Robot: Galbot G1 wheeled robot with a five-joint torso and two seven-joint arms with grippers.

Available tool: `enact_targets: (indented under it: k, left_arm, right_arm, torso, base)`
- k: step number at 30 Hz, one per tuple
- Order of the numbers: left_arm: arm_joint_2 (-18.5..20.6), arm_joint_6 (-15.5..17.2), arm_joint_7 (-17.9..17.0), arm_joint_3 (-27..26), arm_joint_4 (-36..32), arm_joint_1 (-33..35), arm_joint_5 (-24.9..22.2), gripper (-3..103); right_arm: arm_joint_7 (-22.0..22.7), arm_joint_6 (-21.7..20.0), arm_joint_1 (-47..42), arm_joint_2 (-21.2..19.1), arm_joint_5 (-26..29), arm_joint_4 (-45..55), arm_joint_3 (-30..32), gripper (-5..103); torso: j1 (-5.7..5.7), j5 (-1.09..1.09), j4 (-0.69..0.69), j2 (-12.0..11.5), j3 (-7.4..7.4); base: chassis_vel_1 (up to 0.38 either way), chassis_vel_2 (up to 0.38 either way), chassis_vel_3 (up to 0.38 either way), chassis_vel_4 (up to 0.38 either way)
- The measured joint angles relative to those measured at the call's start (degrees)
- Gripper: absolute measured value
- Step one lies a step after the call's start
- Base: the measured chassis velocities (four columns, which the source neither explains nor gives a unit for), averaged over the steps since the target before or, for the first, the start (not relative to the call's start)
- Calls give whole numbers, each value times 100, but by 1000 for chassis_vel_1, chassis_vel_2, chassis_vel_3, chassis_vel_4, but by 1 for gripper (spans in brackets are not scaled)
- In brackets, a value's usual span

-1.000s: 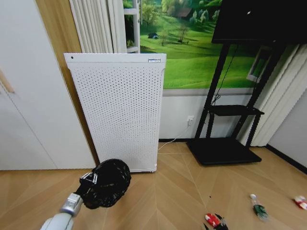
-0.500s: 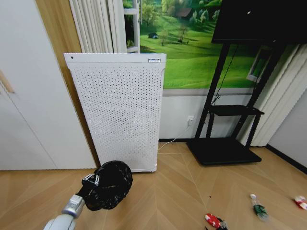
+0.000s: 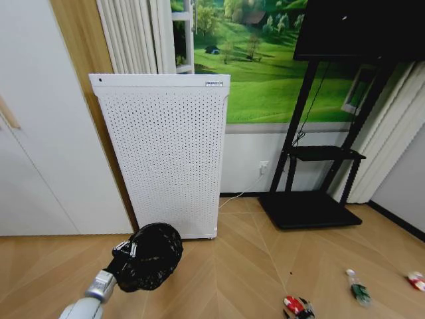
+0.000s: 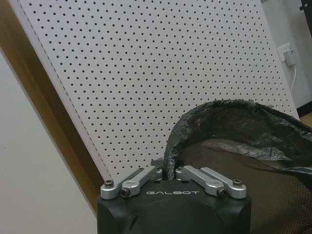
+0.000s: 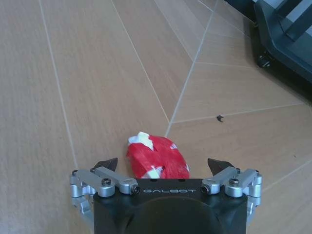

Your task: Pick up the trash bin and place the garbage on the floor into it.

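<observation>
Hanging off the floor at the lower left of the head view, the trash bin [image 3: 149,256] is lined with a black bag, and the left pincer [image 4: 167,171] pinches its rim, fingers pressed together on the bag's edge. The left wrist view looks into the bin's mouth, where I see only the crumpled liner. Low on the right, the right pincer [image 5: 164,165] is spread wide just above a red-and-white wrapper [image 5: 157,156] that lies on the wood floor [image 3: 246,266] between its fingertips; whether they touch it I cannot tell. Farther right on the floor lie a small bottle [image 3: 357,288] with a green label and, near the edge, a red-and-white packet [image 3: 417,280], each apart from the other. Just behind the bin stands a tall white perforated appliance [image 3: 166,153], leaning slightly. Beyond, to the right, a black stand [image 3: 312,199] carries a dark screen [image 3: 358,30] before a green landscape mural [image 3: 265,73]; curtains [image 3: 133,33] hang behind the appliance.
</observation>
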Motion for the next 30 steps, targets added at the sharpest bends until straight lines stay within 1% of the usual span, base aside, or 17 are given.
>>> enact_targets:
  k: [7,8,9,12,13,16,18,20,21,23,24,26,27,29,30]
  left_arm:
    - [-18,-12,0,4,2,-8,0,6]
    - [-18,-17,-1,4,4,-7,0,6]
    - [-18,-17,-1,4,4,-7,0,6]
    - [-16,-39,-1,-5,17,-5,1,6]
    - [-16,-39,-1,-5,17,-5,1,6]
    - [-6,-59,-2,-11,33,-6,1,6]
    - [-5,-67,-2,-12,35,-6,1,6]
    - [-4,-80,-2,-13,41,-5,2,6]
    - [-4,-80,-2,-13,41,-5,2,6]
    - [-8,-97,-2,-13,52,-2,5,6]
    - [-8,-97,-2,-13,52,-2,5,6]
    - [-16,-116,-2,-8,67,2,11,6]
    - [-16,-116,-2,-8,67,2,11,6]
    - [-25,-126,-3,14,75,2,15,6]
    - [-25,-126,-3,14,75,2,15,6]
  right_arm:
    - [-3,-30,-64,-40,-46,30,77,101]
    - [-17,-21,-76,-27,-69,34,95,96]
    - [-17,-21,-76,-27,-69,34,95,96]
    - [-80,39,-109,26,-132,36,145,81]
    - [-80,39,-109,26,-132,36,145,81]
    - [-108,81,-140,56,-151,40,168,65]
    - [-110,86,-144,57,-152,40,174,65]
    - [-111,88,-153,55,-151,40,185,54]
    - [-111,88,-153,55,-151,40,185,54]
    - [-110,91,-154,51,-149,42,193,43]
    - [-110,91,-154,51,-149,42,193,43]
    - [-111,103,-168,47,-139,60,207,35]
    - [-111,103,-168,47,-139,60,207,35]
    - [-121,114,-210,45,-128,109,243,29]
    - [-121,114,-210,45,-128,109,243,29]
  torso:
    - [0,0,-1,0,0]
    - [0,-2,-1,0,0]
    - [0,-2,-1,0,0]
    - [0,-5,-1,0,0]
    - [0,-5,-1,0,0]
    - [-1,0,1,0,0]
    - [0,1,2,0,0]
    - [0,1,3,0,0]
    - [0,1,3,0,0]
    - [0,-1,0,0,0]
    - [0,-1,0,0,0]
    - [0,-3,1,0,0]
    - [0,-3,1,0,0]
    - [0,-1,1,0,0]
    - [0,-1,1,0,0]
  base:
    - [0,0,0,0]
    - [0,0,0,0]
    - [0,0,0,0]
    - [0,0,0,0]
    - [0,0,0,0]
    - [0,0,0,0]
    - [0,0,0,0]
    - [0,0,0,0]
    - [0,0,0,0]
    - [0,0,0,0]
    - [0,0,0,0]
    - [0,0,0,0]
    - [0,0,0,0]
    - [0,0,0,0]
    - [0,0,0,0]
